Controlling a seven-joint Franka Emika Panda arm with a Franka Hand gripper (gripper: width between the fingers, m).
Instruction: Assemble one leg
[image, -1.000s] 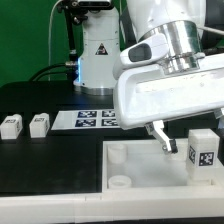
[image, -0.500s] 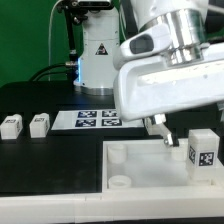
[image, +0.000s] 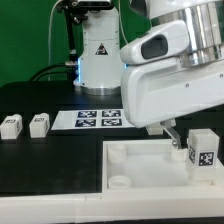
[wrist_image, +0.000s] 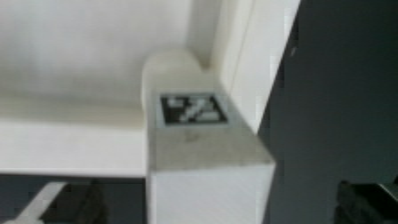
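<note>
A leg (image: 203, 150), a small white block with a black-and-white tag, stands upright on the large white panel (image: 140, 165) at the exterior view's right. My gripper (image: 181, 139) hangs just beside the leg, on its left in the exterior view, with one dark finger (image: 172, 132) showing. In the wrist view the leg (wrist_image: 199, 150) fills the middle, with its tag (wrist_image: 192, 110) facing the camera. My gripper (wrist_image: 205, 208) is open, with a dark finger (wrist_image: 43, 204) on either side of the leg and not touching it.
Two more legs (image: 11, 125) (image: 38, 123) lie on the black table at the exterior view's left. The marker board (image: 97, 119) lies behind the panel. A white robot base (image: 97, 55) stands at the back. The panel has round corner sockets (image: 117, 153).
My gripper has moved toward the exterior view's right, closing in on the standing leg. The leg and the panel have not moved.
</note>
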